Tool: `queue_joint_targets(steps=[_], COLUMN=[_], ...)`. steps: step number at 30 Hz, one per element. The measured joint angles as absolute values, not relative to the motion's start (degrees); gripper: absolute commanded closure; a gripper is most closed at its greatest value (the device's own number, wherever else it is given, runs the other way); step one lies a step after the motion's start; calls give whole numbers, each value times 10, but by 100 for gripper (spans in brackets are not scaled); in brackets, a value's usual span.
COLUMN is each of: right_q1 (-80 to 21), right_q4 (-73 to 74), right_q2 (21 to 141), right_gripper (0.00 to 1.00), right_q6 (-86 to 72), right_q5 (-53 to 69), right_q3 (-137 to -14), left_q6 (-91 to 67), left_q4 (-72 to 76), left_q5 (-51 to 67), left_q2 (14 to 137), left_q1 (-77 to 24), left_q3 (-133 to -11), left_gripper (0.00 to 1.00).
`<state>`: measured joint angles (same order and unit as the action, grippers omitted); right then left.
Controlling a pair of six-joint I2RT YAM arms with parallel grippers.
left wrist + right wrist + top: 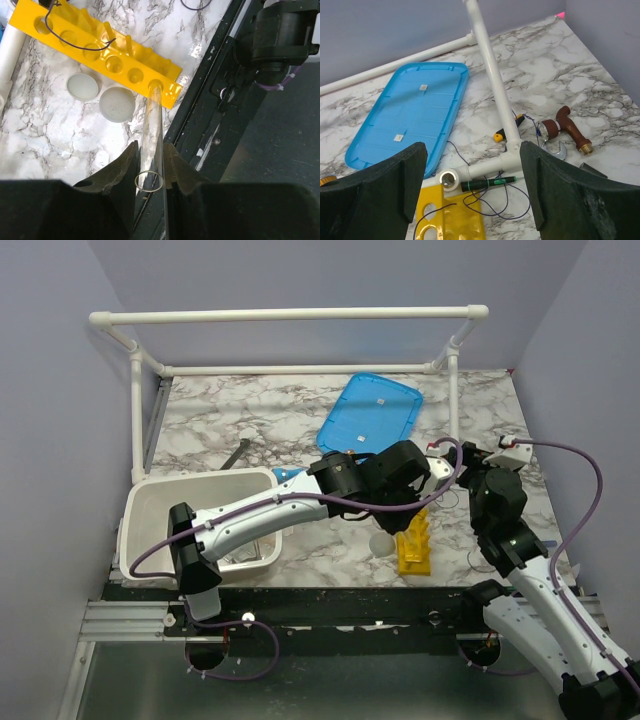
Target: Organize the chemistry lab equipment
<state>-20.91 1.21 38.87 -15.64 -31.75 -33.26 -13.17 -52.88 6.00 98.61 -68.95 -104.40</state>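
Note:
My left gripper (pixel 150 147) is shut on a clear glass test tube (pixel 152 112). The tube's far end rests at the end hole of the yellow holed rack (pixel 100 50), which lies near the table's front edge (pixel 413 545). Two round whitish dishes (pixel 116 104) sit on the marble beside the rack. My right gripper (pixel 472 147) hangs open and holds nothing, above a corner of the white pipe frame (pixel 492 75). Beneath it lie a black-and-green probe (pixel 495 183), a purple wire (pixel 520 212) and one end of the rack (pixel 450 215). A brown-handled tool (pixel 570 127) lies to the right.
A big white tub (pixel 150 510) stands at the front left under my left arm. A flat blue lid (pixel 370 410) lies at the back centre. The white pipe frame (pixel 290 315) fences the back and sides. A black rail (pixel 210 125) runs along the table's front edge.

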Motion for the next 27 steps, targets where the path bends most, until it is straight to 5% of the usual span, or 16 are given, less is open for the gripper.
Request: queue_joint_targets(steps=[27], right_q1=[-202], right_q4=[27], right_q2=[421], right_gripper=[18], right_q6=[-169], right_q5=[-317], right_q3=[-316], left_q6=[-65], left_q4=[-652], left_q5=[46], left_q2=[1114], left_q1=[-713], left_q3=[-1218], left_gripper=[81])
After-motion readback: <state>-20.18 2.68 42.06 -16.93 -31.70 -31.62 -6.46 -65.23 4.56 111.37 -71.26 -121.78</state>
